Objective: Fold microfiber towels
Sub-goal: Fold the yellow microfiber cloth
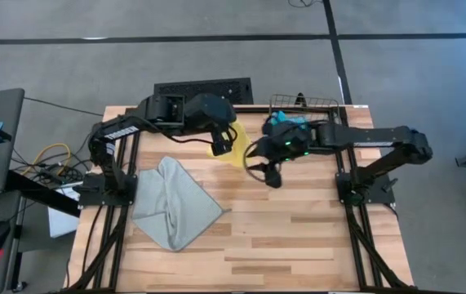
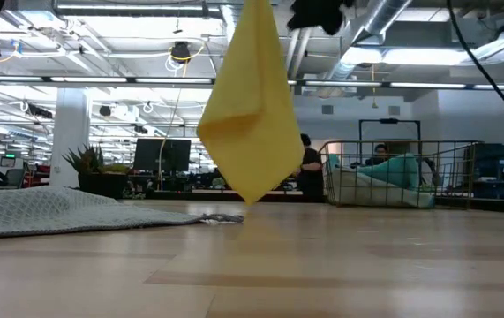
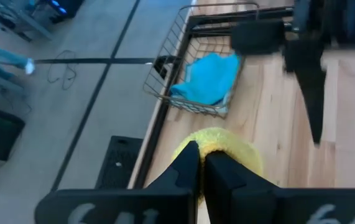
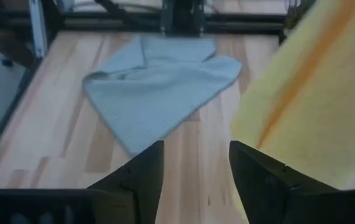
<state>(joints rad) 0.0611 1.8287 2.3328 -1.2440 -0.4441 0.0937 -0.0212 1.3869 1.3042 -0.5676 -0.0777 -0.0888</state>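
Observation:
The small yellow towel (image 2: 252, 115) hangs from my left gripper (image 1: 220, 140), which is shut on it above the table's far middle. Its lowest corner (image 2: 250, 200) is at or just above the tabletop; I cannot tell which. My right gripper (image 4: 193, 165) is open and empty, just right of the yellow towel (image 4: 314, 93). The grey-green towel (image 1: 175, 204) lies rumpled on the table's left half, one side folded over. A cyan-blue towel (image 3: 208, 78) lies in the wire basket (image 1: 302, 104) at the far edge. No pale blue towel stands out. My left gripper pinches the yellow towel's bunched top (image 3: 222, 144) between its two shut fingers (image 3: 186, 168), which slant down from above. How many layers it holds, I cannot tell. The towel hangs below the fingers in a slack point.
The wire basket (image 2: 384, 172) stands at the far edge, right of centre. A black panel (image 1: 202, 88) lies just beyond the table's far edge. Bare wood (image 1: 298, 237) fills the near right of the table. People and desks show in the room behind.

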